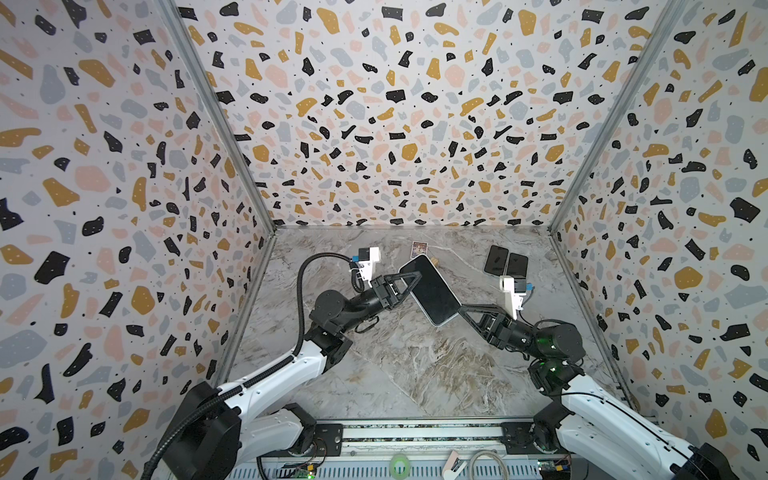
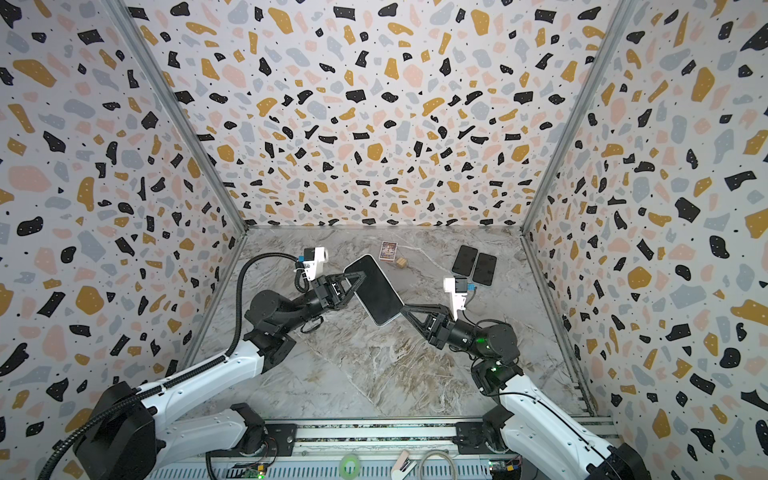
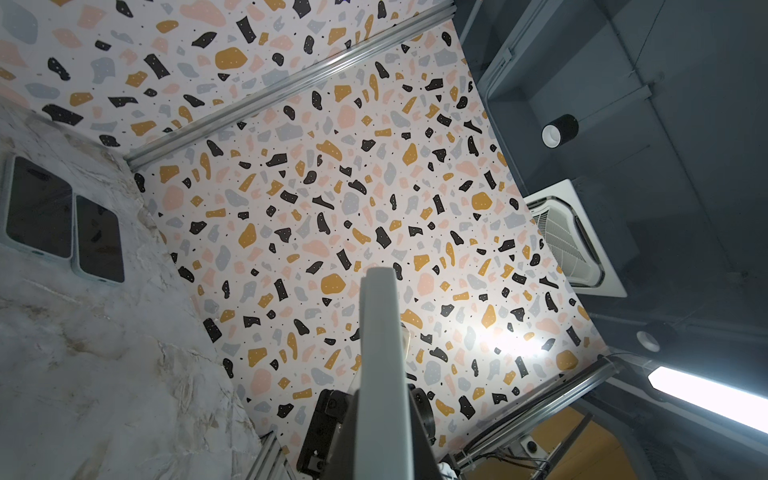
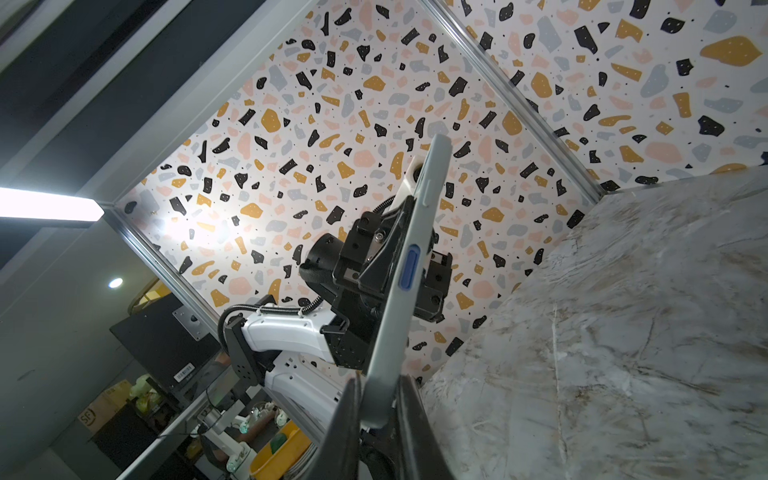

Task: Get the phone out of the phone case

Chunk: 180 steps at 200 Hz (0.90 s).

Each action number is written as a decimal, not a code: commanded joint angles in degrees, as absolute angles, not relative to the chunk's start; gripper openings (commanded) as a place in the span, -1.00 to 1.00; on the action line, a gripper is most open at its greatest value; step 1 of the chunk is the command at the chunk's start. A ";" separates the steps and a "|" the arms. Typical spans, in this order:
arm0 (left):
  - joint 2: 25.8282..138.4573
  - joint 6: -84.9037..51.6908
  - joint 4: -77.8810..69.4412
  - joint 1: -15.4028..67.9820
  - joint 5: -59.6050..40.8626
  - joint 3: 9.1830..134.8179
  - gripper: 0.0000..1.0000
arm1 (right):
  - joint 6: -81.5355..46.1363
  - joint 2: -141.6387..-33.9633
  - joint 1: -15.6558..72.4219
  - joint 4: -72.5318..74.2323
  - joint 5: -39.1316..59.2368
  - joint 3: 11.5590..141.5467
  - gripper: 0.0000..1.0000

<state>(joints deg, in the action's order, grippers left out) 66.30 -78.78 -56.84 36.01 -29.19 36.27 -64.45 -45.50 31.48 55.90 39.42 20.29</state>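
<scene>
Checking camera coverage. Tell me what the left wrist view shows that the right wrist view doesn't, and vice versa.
Only the left wrist view: two dark phones lying side by side on the marble table, plus a ceiling vent. Only the right wrist view: the left gripper clamped on the cased phone, and its blue side button. Both: that phone's edge, the table, the speckled wall.

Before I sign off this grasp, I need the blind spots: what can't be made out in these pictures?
Back of the phone case: turned away from both top views; wrist views are edge-on.
Seam between phone and case: too fine everywhere.
Print on the card: too small in both top views.
Near ends of the spare phones: behind the right wrist camera in a top view.
</scene>
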 commanded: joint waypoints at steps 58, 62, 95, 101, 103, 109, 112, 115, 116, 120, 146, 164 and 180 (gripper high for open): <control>67.53 -84.62 -69.09 36.36 -29.97 36.71 -1.00 | -64.73 -47.52 31.21 68.37 40.67 18.85 -0.88; 67.77 -85.19 -69.78 36.43 -30.06 36.76 -1.00 | -65.06 -48.19 31.20 69.85 41.18 18.77 -0.88; 68.99 -90.77 -76.30 37.58 -30.16 38.32 -1.00 | -67.65 -52.47 31.20 81.25 43.57 18.45 -0.88; 68.85 -90.67 -75.93 37.83 -30.10 38.76 -1.00 | -67.68 -52.89 31.25 81.87 43.64 18.72 -0.87; 68.78 -90.56 -75.69 37.91 -30.07 38.94 -1.00 | -67.68 -52.99 31.21 82.08 43.72 18.83 -0.88; 68.64 -90.09 -74.96 38.10 -30.06 39.51 -1.00 | -67.52 -53.36 31.20 82.59 43.96 19.05 -0.88; 68.59 -89.87 -74.52 38.14 -29.98 39.70 -1.00 | -67.45 -53.53 31.21 83.03 44.15 19.33 -0.87; 68.64 -89.75 -74.23 38.22 -29.85 39.87 -1.00 | -67.42 -53.66 31.25 83.20 44.24 19.40 -0.87; 68.64 -89.74 -74.16 38.23 -29.82 39.88 -1.00 | -67.42 -53.72 31.22 83.39 44.27 19.50 -0.87; 68.71 -89.78 -74.09 38.31 -29.73 40.03 -1.00 | -67.41 -53.99 31.25 84.14 44.44 19.63 -0.86; 70.73 -91.97 -77.00 38.32 -29.53 41.42 -1.00 | -67.20 -55.33 31.22 85.60 45.89 21.80 -0.85; 72.94 -94.88 -81.10 38.50 -29.27 42.48 -1.00 | -67.15 -56.22 31.20 85.64 46.41 23.35 -0.84; 74.77 -97.54 -85.31 38.58 -29.09 43.90 -1.00 | -67.25 -57.23 31.20 85.91 46.63 24.65 -0.83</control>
<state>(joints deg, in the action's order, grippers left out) 73.32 -89.38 -72.58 37.45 -29.78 39.44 -69.12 -55.92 30.96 83.66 41.85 21.61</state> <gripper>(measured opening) 0.119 0.123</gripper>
